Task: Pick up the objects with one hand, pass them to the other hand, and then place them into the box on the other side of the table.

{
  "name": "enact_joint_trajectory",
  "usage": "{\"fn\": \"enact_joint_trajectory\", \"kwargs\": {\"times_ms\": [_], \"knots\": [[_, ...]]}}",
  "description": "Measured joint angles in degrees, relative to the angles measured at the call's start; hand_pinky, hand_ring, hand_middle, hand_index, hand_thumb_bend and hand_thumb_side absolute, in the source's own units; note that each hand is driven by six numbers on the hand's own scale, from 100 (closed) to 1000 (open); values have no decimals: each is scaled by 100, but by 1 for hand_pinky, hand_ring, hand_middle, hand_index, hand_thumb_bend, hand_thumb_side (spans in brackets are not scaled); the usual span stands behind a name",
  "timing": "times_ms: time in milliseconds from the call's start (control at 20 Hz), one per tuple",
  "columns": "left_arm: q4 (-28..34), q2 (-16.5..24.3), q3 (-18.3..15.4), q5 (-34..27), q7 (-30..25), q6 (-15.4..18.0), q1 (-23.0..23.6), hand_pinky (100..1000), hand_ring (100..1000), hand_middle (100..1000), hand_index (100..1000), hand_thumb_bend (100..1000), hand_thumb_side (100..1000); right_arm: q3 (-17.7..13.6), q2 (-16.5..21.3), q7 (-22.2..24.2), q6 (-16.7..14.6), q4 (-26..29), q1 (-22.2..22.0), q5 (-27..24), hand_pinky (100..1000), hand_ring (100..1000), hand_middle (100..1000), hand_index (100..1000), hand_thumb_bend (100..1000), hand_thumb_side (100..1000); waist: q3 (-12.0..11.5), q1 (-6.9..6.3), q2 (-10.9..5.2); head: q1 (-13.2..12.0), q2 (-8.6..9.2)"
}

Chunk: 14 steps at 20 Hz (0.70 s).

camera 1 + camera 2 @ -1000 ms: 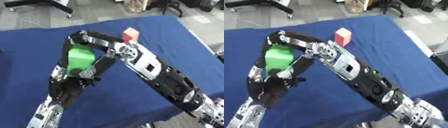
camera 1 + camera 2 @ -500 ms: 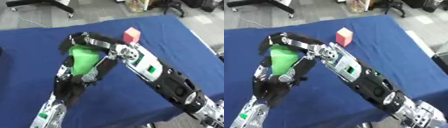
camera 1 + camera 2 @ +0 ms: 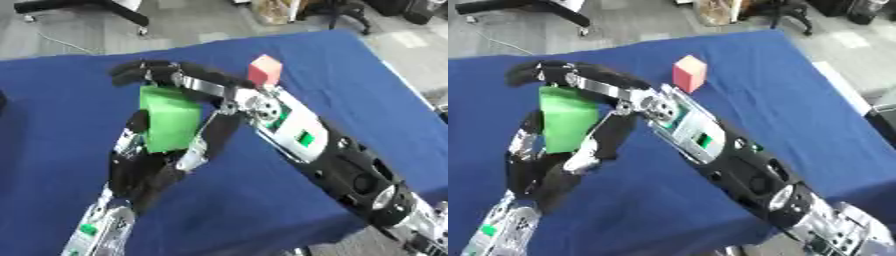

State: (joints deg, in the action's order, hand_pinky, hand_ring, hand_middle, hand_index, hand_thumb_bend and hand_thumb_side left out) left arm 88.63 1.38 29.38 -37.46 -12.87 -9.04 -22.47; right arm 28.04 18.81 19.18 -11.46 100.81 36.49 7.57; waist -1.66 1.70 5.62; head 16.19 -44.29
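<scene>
A green block is held upright above the blue table. My left hand comes up from the lower left and is shut on the block's lower half, with fingers on both sides. My right hand reaches across from the lower right, and its dark fingers stretch out over the block's top edge. A pink cube sits on the table just behind my right wrist, apart from both hands. The block's back face is hidden.
My right forearm crosses the middle of the table diagonally. A dark object shows at the left edge. Beyond the table's far edge are grey floor and the legs of a stand.
The green block has shifted slightly to the right and stands more upright in my left hand. My right hand's fingers have straightened out over its top. The pink cube has not moved.
</scene>
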Motion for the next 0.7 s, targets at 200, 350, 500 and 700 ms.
{"fn": "enact_joint_trajectory", "kwargs": {"times_ms": [200,350,500,700], "knots": [[-2,-43,-17,-6,29,9,-19,753,359,276,506,100,754,-45,9,-167,-23,74,-1,13,857,1000,979,947,818,522,8,0,0,-3,0],[-53,-47,-22,6,62,17,-19,754,356,273,503,100,755,-158,38,-305,-39,319,6,32,860,1000,974,951,798,544,20,0,0,-5,0],[-194,-46,-54,60,117,14,-7,755,354,270,500,100,756,-273,36,-446,-35,733,91,20,860,994,970,952,790,558,30,-5,-3,-21,0],[-299,-46,-119,159,171,65,3,756,350,266,497,100,757,-477,142,-613,76,1132,140,-82,859,980,962,954,772,573,55,-14,-6,-28,0]]}}
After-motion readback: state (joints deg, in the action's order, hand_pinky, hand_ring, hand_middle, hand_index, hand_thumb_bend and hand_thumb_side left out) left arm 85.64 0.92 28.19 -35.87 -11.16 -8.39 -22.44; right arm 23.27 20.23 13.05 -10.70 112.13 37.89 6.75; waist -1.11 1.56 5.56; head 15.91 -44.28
